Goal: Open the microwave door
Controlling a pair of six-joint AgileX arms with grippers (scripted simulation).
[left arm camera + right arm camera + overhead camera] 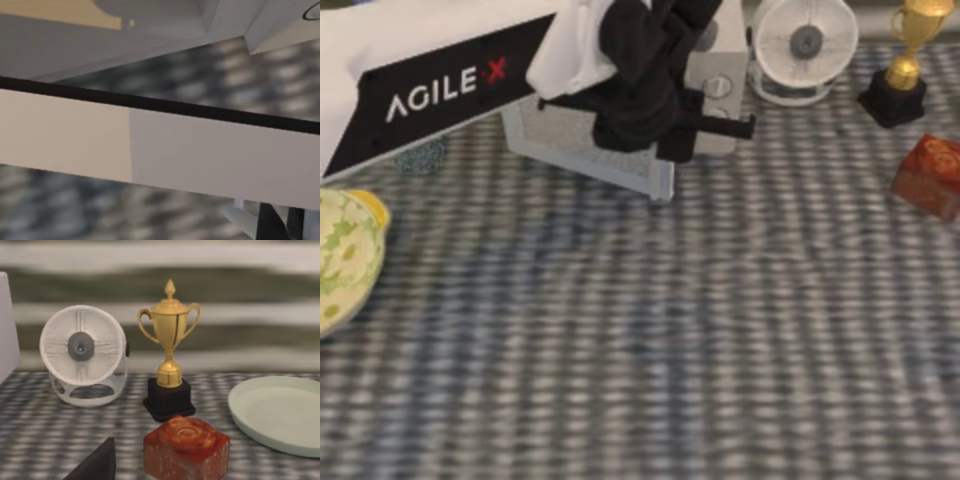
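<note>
Left gripper (pixel 665 135): mine, at the far microwave (pixel 725 60); fingers' state I cannot tell.
Microwave door (pixel 585 150): swung ajar.
Right arm: out of sight.

The counter (pixel 720 330) wears a grey-blue woven cloth. On it along the far edge stand the microwave (pixel 720 60), a round white fan (pixel 804 45) and a gold trophy (pixel 905 60); a red block (pixel 932 175) sits right, a floral bowl (pixel 345 255) left, and perhaps a pale plate (pixel 280 412).
</note>
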